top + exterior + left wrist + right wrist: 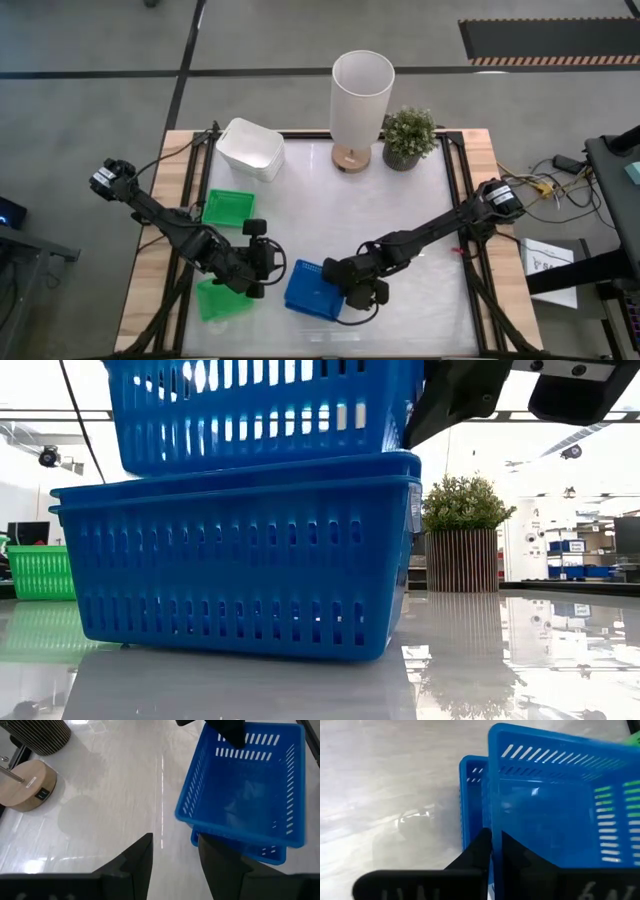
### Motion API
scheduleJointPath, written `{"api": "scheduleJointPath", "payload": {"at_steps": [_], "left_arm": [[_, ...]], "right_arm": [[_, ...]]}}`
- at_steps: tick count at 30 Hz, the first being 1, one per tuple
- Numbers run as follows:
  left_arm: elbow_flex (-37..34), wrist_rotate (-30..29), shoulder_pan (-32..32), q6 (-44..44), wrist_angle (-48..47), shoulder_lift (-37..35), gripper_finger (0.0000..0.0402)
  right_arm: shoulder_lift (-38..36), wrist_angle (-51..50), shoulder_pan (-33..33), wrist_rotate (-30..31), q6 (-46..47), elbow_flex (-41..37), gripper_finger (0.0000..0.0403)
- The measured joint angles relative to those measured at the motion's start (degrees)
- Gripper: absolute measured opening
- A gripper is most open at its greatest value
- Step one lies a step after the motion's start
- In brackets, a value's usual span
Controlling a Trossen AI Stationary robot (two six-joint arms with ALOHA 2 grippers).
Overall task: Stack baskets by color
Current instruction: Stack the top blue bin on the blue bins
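The right gripper (492, 851) has its fingers pinching the top blue basket's (250, 780) wall, holding it tilted over the blue stack (240, 550) near the surface's front edge, apparently to nest it. The left gripper (172, 865) waits beside it, fingers spread and empty.

Three blue baskets (240, 560) can be counted, two green baskets (227, 207), one white stack (250, 148), one lamp (361, 95), one plant (408, 135), and two grippers (362, 294).

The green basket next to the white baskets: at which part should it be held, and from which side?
Grip one thin rim wall of the green basket from above. It sits upright with its mouth open, so one finger can go inside and one outside.
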Motion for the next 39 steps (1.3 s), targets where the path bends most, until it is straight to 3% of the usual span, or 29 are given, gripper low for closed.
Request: {"api": "scheduleJointPath", "payload": {"at_steps": [13, 39], "left_arm": [[0.0, 0.0, 0.02, 0.0, 0.02, 0.0, 0.0141], [0.02, -0.03, 0.06, 0.61, 6.05, 0.0, 0.0141]], "right_arm": [[0.0, 0.79, 0.0, 0.0, 3.12, 0.0, 0.0089], [-0.83, 0.81, 0.27, -0.44, 15.5, 1.92, 0.01]]}}
